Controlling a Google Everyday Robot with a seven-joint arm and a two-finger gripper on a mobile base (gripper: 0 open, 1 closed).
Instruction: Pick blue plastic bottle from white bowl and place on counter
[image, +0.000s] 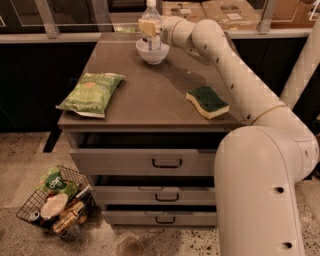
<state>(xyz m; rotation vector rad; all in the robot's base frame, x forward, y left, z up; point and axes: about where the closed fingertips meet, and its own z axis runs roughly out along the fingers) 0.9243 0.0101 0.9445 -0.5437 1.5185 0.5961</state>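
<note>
Status: pick is not done. blue plastic bottle (151, 11) stands upright in the white bowl (150, 54), base down inside it, white cap well above the rim. The bowl sits at the far edge of the counter (150, 95), roughly mid-width.

gripper (148, 27) is at the bottle's label height, right against it, just above the bowl rim. It covers the bottle's middle from my angle, so I can't tell whether it has clamped or is only lined up. I'm treating the grasp as unconfirmed.

Left to do, as I read it: confirm the hold, lift straight up until the bottle base clears the rim, move sideways, set it down on bare counter, release.

Surroundings:
- green chip bag (91, 92) on the near left of the counter, well apart from the bowl
- green-and-yellow sponge (207, 101) on the near right, just beside the arm's path
- the arm (225, 60) reaches in from the right across the counter's right side
- wire basket (55, 202) of items on the floor at left, not relevant

Nothing sits between the bowl and the open middle of the counter, so that's where I'd place it.

Risks: the bowl is light and close to the back edge, and a tilted lift could drag or tip it. Thin plastic could slip or crush.
</note>
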